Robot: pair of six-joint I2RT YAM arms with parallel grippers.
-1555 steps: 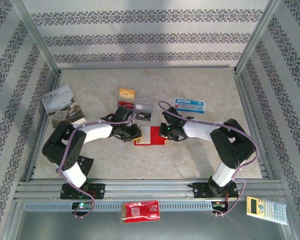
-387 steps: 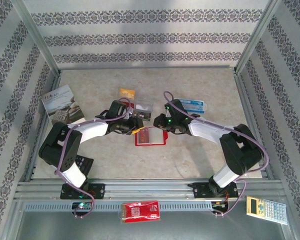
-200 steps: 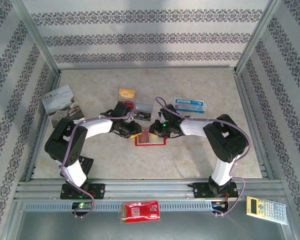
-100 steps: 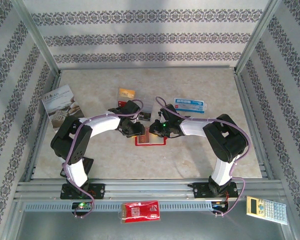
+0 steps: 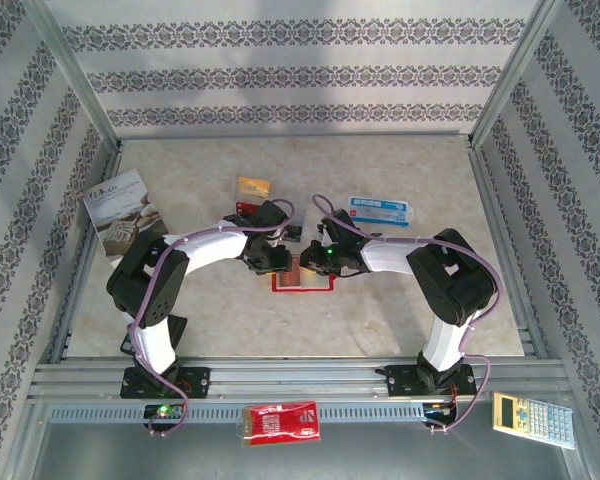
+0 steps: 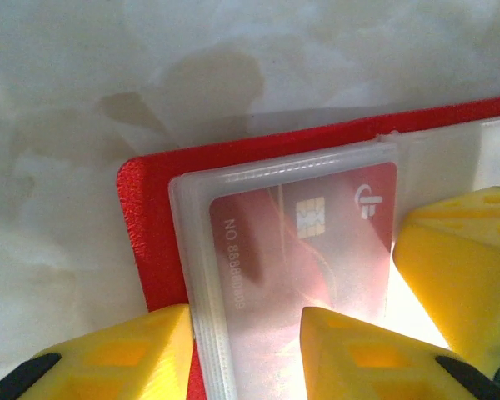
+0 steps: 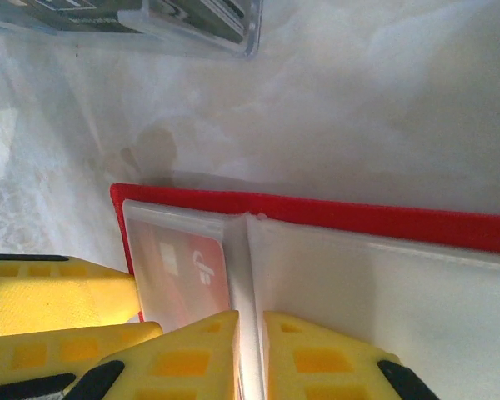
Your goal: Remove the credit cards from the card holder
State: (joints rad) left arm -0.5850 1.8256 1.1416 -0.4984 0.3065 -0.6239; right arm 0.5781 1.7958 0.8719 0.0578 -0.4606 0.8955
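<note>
Red card holder lies open mid-table between both arms. Orange item and blue item lie outside it. 1 red chip card remains pocketed. Left gripper fingers spread astride the clear pocket; right gripper pinches its seam.

Top cam: high at near edge, looking down over whole table. L & R wrist cams: v. close, aimed down at card holder, shared w/ top view mid-table.
</note>
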